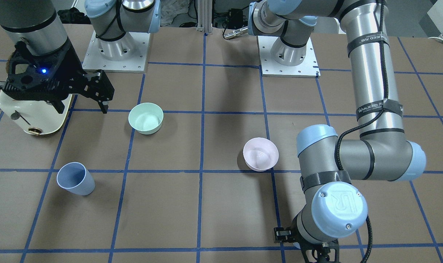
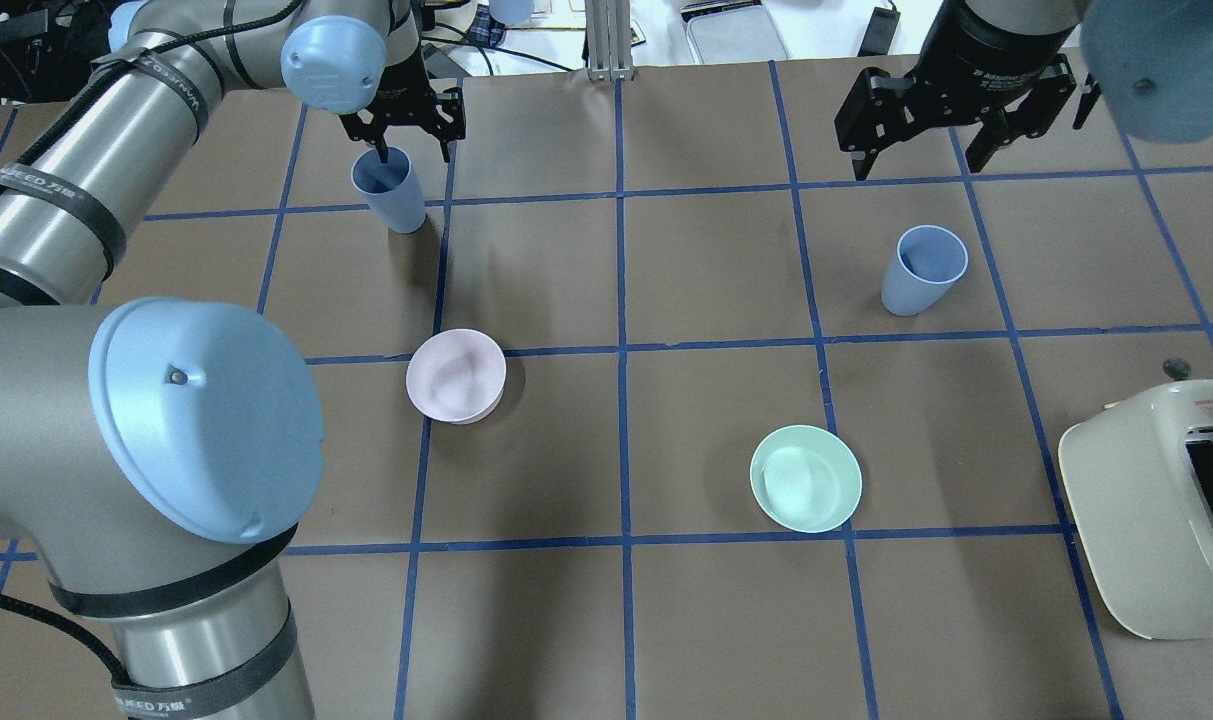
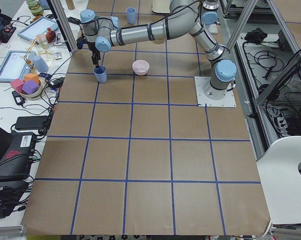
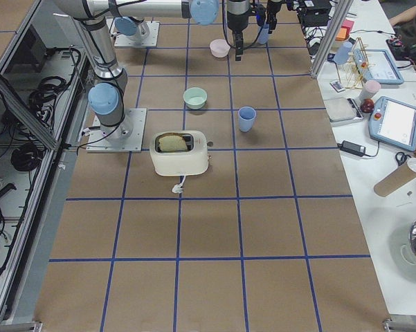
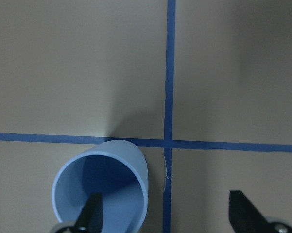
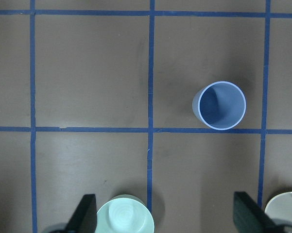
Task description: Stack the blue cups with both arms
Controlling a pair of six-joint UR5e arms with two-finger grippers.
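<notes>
One blue cup stands upright at the far left of the table. My left gripper is open right above it. In the left wrist view one finger is above the cup's mouth and the other finger hangs off to its right. The second blue cup stands upright at the far right and also shows in the front view. My right gripper is open and empty, held high beyond that cup, which shows in the right wrist view.
A pale pink bowl sits left of centre. A mint-green bowl sits right of centre. A cream toaster stands at the right edge. The left arm's elbow looms over the near left.
</notes>
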